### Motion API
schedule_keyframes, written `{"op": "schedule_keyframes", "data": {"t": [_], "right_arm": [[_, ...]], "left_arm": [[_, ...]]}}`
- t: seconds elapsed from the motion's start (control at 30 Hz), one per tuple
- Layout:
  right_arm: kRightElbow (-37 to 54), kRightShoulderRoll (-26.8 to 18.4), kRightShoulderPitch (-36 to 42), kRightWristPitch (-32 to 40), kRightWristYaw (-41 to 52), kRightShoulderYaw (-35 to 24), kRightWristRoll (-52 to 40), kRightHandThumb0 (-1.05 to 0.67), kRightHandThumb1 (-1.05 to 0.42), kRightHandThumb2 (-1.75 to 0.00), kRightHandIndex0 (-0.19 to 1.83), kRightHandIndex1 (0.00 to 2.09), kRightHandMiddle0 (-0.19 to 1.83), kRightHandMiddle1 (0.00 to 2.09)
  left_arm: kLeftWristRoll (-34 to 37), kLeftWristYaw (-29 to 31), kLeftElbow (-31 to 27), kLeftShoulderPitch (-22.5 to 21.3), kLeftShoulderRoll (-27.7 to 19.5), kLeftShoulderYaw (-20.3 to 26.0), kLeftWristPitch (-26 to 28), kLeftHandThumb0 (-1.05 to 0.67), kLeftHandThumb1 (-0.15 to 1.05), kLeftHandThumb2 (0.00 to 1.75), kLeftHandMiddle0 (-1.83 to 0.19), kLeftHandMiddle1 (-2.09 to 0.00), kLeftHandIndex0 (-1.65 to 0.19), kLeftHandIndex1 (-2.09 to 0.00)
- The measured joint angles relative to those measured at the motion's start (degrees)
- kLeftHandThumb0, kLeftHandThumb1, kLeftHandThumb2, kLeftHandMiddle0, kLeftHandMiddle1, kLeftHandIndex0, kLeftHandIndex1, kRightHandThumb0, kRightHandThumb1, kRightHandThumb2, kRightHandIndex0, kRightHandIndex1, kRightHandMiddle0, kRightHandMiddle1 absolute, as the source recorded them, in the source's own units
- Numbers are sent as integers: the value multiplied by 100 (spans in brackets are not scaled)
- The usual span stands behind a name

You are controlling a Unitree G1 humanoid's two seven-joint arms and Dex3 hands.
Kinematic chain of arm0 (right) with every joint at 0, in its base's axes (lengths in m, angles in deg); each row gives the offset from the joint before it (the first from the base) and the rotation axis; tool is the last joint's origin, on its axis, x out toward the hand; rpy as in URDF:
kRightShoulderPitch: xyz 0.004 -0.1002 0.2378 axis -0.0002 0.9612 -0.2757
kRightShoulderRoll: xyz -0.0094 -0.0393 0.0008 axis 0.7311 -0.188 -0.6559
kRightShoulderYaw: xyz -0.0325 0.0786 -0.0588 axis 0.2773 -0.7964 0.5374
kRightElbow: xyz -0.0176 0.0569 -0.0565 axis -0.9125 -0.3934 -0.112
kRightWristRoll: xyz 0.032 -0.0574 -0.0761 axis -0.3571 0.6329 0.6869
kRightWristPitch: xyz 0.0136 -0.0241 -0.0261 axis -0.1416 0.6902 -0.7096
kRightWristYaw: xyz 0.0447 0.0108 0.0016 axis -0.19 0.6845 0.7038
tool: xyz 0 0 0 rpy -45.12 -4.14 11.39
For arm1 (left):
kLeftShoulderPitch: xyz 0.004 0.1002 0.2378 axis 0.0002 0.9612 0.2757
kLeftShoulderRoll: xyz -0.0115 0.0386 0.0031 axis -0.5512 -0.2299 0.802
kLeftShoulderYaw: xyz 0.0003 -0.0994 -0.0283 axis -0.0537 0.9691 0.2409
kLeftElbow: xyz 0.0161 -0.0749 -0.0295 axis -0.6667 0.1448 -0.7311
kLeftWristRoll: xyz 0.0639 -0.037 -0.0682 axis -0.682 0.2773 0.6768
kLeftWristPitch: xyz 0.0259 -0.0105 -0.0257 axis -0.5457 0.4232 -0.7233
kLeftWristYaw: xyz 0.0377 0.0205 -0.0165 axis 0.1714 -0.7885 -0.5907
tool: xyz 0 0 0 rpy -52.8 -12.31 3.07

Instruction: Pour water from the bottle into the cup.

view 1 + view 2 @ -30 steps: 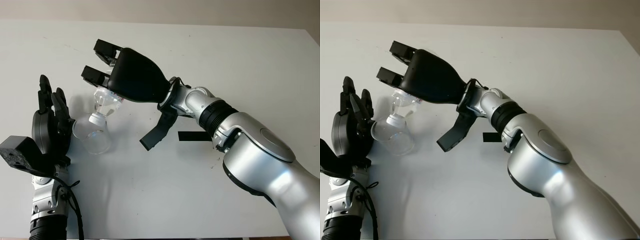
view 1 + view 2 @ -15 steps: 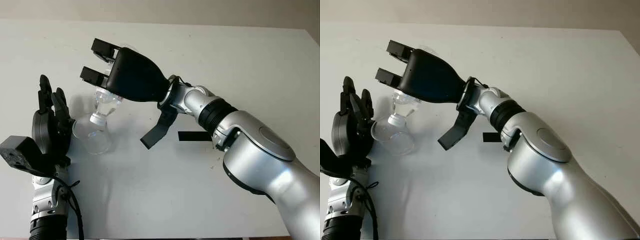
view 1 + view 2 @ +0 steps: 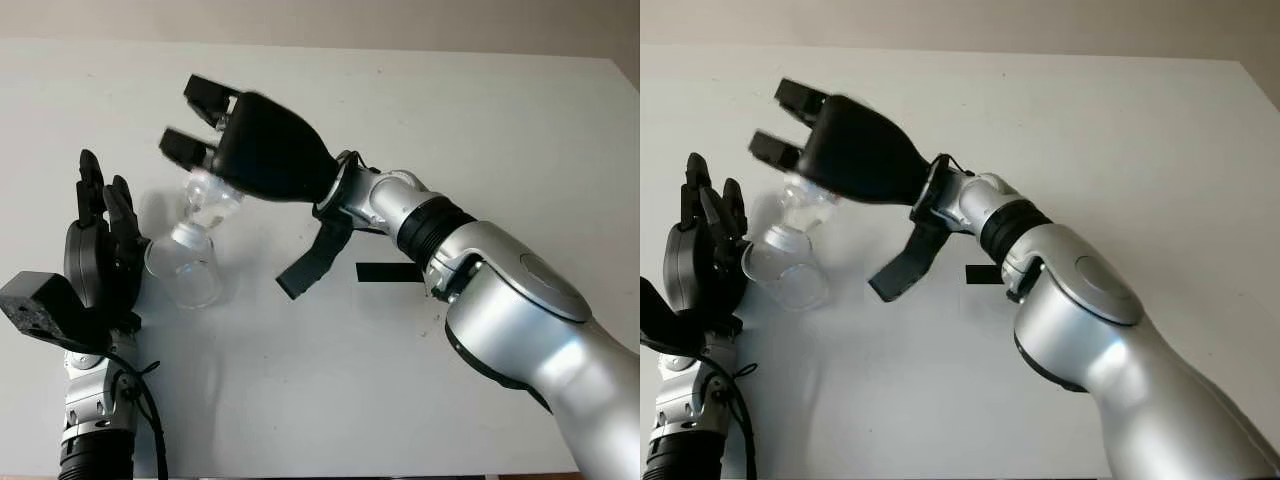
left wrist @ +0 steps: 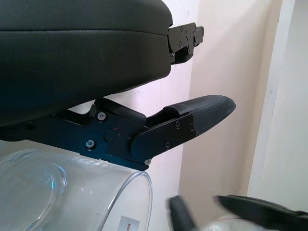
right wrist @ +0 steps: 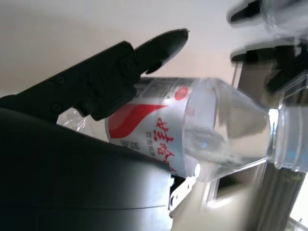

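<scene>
A clear cup (image 3: 185, 272) stands on the white table (image 3: 480, 120) at the left. My right hand (image 3: 215, 165) is shut on a clear plastic bottle (image 3: 207, 195) with a red and white label (image 5: 159, 130). The bottle is tilted neck down, and its white neck (image 3: 188, 233) sits right at the cup's rim. The neck (image 5: 293, 139) also appears in the right wrist view. My left hand (image 3: 100, 230) is open and upright just left of the cup, palm towards it. The cup's rim (image 4: 139, 187) lies close below that hand's thumb (image 4: 192, 120).
A short black strip (image 3: 388, 272) lies on the table under my right forearm. The table's far edge runs along the top of the head views, with a beige wall behind it. Bare tabletop stretches to the right and front.
My right hand has tipped the bottle a little further and shifted its neck slightly left over the cup. The left hand and the cup have stayed put.
</scene>
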Motion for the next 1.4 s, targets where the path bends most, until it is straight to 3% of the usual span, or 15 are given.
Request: {"op": "schedule_keyframes", "data": {"t": [0.13, 0.17, 0.2, 0.23, 0.3, 0.4, 0.5, 0.6, 0.67, 0.83, 1.0, 1.4], "right_arm": [[8, 40, 252, -296, 1061, -751, -994, -13, -103, -14, 124, 209, 87, 209], [12, 38, 334, -309, 1208, -880, -1146, -11, -99, -24, 130, 209, 92, 209], [16, 35, 407, -321, 1353, -1002, -1288, -9, -82, -58, 136, 209, 97, 209], [19, 32, 470, -325, 1481, -1118, -1402, -8, -74, -74, 139, 209, 98, 209], [44, 28, 577, -347, 1816, -1378, -1724, -6, -69, -86, 145, 209, 104, 209], [99, 31, 682, -367, 2468, -1884, -2340, -6, -70, -82, 151, 209, 109, 209], [268, 75, 812, -313, 3430, -2476, -3167, -10, -81, -65, 146, 209, 110, 209], [581, 195, 988, 391, 4556, -3172, -4192, -17, -98, -33, 124, 209, 103, 209], [938, 209, 1139, 1043, 5237, -3583, -4802, -17, -103, -28, 123, 209, 106, 209], [2289, 110, 1716, 2887, 6650, -4385, -6128, -16, -105, -32, 128, 209, 108, 209], [3556, -100, 2327, 4064, 7149, -4620, -6557, -17, -105, -34, 131, 209, 106, 209], [5726, -528, 3665, 5350, 7323, -4897, -6925, -16, -105, -39, 145, 209, 104, 209]], "left_arm": [[1, -22, -11, 1, 1, 0, 8, -70, 105, 77, 10, -6, 16, -5], [2, -31, -13, 3, 1, 2, 9, -70, 105, 76, 9, -6, 16, -5], [3, -32, -13, 4, 1, 4, 9, -70, 105, 76, 9, -6, 16, -5], [3, -29, -13, 7, 1, 8, 9, -70, 105, 75, 9, -6, 16, -5], [4, -17, -13, 10, 1, 16, 9, -70, 105, 75, 9, -6, 16, -5], [20, 2, -19, 11, 1, 20, 16, -70, 105, 75, 9, -6, 16, -5], [30, 15, -36, 14, -1, 28, 45, -69, 105, 77, 9, -5, 16, -5], [47, 51, -36, 18, -5, 30, 48, -68, 105, 76, 10, -5, 16, -5], [49, 72, -37, 18, -7, 30, 46, -68, 105, 76, 10, -5, 16, -5], [44, 77, -36, 24, -11, 38, 46, -69, 105, 76, 11, -5, 16, -5], [47, 100, -32, 35, -17, 56, 47, -70, 105, 75, 11, -5, 17, -5], [50, 180, -55, 77, -32, 104, 80, -69, 105, 76, 11, -6, 17, -5]]}}
